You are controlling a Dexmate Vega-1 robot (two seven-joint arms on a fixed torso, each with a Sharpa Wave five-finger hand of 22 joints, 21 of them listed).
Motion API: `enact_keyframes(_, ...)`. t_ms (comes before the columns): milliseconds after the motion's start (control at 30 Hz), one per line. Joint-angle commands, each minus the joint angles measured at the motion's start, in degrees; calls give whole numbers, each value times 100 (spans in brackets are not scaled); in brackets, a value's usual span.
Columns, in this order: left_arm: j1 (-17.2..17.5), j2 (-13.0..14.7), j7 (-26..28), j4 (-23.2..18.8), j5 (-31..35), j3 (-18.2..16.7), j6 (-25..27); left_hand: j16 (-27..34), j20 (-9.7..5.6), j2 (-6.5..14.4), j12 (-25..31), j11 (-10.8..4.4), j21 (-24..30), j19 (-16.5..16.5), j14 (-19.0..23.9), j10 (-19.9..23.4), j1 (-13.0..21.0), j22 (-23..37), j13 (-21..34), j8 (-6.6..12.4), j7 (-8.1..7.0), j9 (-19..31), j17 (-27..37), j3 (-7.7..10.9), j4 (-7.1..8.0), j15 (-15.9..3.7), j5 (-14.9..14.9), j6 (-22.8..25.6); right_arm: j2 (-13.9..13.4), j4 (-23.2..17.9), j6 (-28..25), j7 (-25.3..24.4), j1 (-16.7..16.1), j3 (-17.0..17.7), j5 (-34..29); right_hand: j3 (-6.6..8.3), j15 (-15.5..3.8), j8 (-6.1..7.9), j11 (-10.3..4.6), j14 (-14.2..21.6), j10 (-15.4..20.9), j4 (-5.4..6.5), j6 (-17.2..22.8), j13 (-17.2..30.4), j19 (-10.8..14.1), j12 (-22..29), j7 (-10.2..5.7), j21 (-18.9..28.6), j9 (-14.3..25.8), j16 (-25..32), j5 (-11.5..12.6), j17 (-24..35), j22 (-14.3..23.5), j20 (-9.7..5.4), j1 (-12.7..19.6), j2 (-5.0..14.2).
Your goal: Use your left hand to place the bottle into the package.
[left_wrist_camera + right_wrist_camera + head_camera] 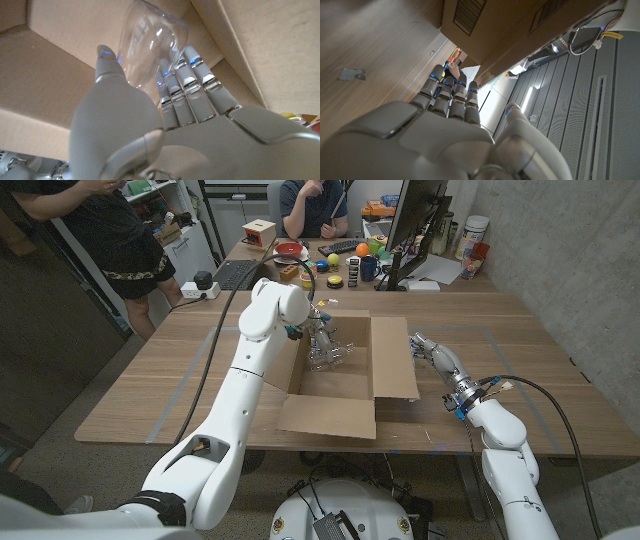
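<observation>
Even indoor light fills the head view, edges slightly bowed, while both wrist views blur close up.

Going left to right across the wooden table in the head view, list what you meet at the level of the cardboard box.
White left arm → left hand holding the clear plastic bottle inside the open brown cardboard box → right hand, standing beside the box's right flap.
</observation>
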Motion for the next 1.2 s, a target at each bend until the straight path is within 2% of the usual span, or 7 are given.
enact_keyframes(33,31,96,85,21,393,203,-196,-7,-252,1184,-21,-438,-23,-68,-93,362,1157,21,29,-32,-60,26,23,-2,8,-329,24,127,-9,37,36,0,6,-2,27,-17,-36,13,8,21,28,12,2,17,83,28,42,-9,27,21,23,21,25,-3,-42,3)
enact_keyframes(200,-41,60,-117,105,382,185,-206,-38,-189,1156,-65,-427,-61,-195,-307,144,1098,25,31,-134,-99,34,19,-47,53,-317,19,-74,-2,19,11,-18,3,-6,5,-22,-37,12,-5,29,27,14,1,17,84,27,45,-18,27,23,25,21,25,-1,-50,2)
enact_keyframes(333,-64,53,-171,144,390,190,-224,-58,-24,1060,-99,-421,-140,-442,-920,-355,932,29,31,-328,-110,51,25,-184,148,-260,33,-473,-10,43,32,-11,8,-8,11,-27,-40,14,11,26,34,18,6,17,82,30,47,-29,27,21,27,21,25,0,-59,1)
enact_keyframes(533,-118,55,-301,272,413,223,-254,-44,184,829,-106,-310,-251,-682,-1670,-1125,657,21,30,-611,59,68,40,-458,268,-59,123,-1103,-5,64,54,-27,13,-2,18,-34,-43,13,-4,29,29,24,4,17,88,27,53,-39,26,21,29,21,26,-5,-72,1)
enact_keyframes(800,-177,23,-485,385,348,196,-248,-42,518,504,-108,327,-532,-1108,-2889,-2573,123,3,7,-965,390,74,58,-999,530,431,502,-2312,-6,103,51,-34,54,-17,-4,-43,-41,12,9,38,42,32,4,17,97,32,54,-52,26,22,32,21,26,-1,-90,0)
enact_keyframes(1000,-187,-2,-540,440,282,155,-222,-38,686,385,-110,928,-799,-1434,-3875,-3767,-241,1,-24,-988,702,30,63,-1408,740,892,771,-3266,1,114,33,-44,65,-18,-14,-48,-40,15,5,35,41,35,9,16,101,31,57,-62,26,19,34,20,26,-3,-99,-2)
enact_keyframes(1200,-204,-11,-523,448,283,153,-197,-20,830,286,-91,1173,-1001,-1721,-4406,-4326,-772,2,-26,-983,910,18,68,-1774,1018,1182,812,-3838,-1,151,51,-43,91,-24,-16,-53,-36,14,15,39,42,38,9,16,109,31,56,-71,26,19,35,19,26,-2,-107,-2)
